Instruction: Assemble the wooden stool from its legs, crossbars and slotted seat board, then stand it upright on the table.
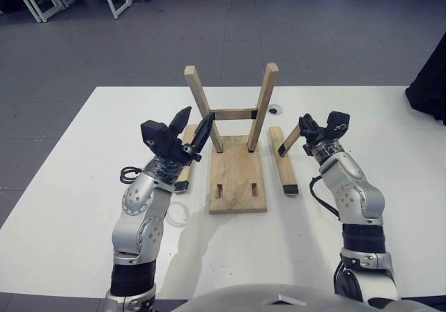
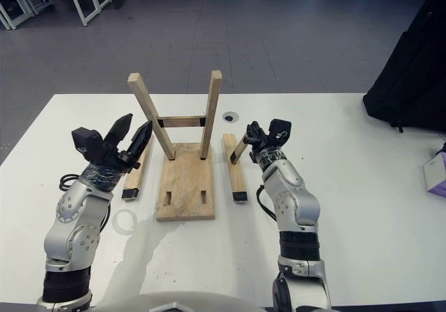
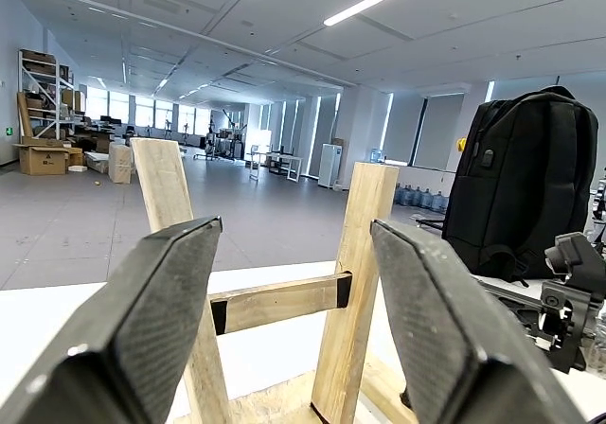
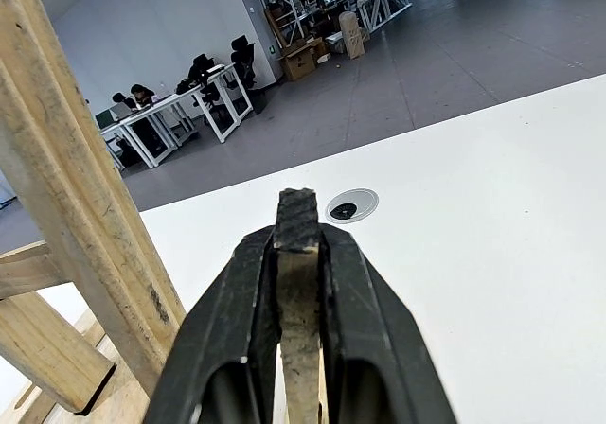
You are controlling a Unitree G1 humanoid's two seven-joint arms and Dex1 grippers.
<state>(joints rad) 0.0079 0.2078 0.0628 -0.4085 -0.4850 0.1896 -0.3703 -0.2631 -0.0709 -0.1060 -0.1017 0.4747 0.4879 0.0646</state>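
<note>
The white worktop (image 1: 70, 159) carries every part. The step in hand appears to be building the second leg pair, so the next move calls for care with alignment rather than force.

The seat board (image 1: 237, 180) lies flat at the centre. It looks light enough to slide, so it should be steadied whenever a part is pushed into it. One loose leg (image 1: 283, 162) lies just beside the board's right edge, and the other loose leg (image 2: 134, 176) lies beside its left edge.

The right end effector (image 1: 311, 132) is clenched on a short crossbar (image 1: 290, 140), held tilted with its lower end down by the right-hand loose leg. My judgement is that the bar should meet the leg's notch square, since a skewed entry could jam or roll the leg away.

The left end effector (image 1: 198, 115) hovers released, with the jaws spread, over the board's left edge near the standing frame. From there it could pin the leg or the board.

The board is pale, unfinished wood. Two standing legs (image 1: 203, 106) rise from its far slots and lean slightly apart. A fitted crossbar (image 1: 233, 114) with dark ends bridges them. The two near slots (image 1: 219, 191) are empty. The held crossbar has the same pale wood and a dark tip.
</note>
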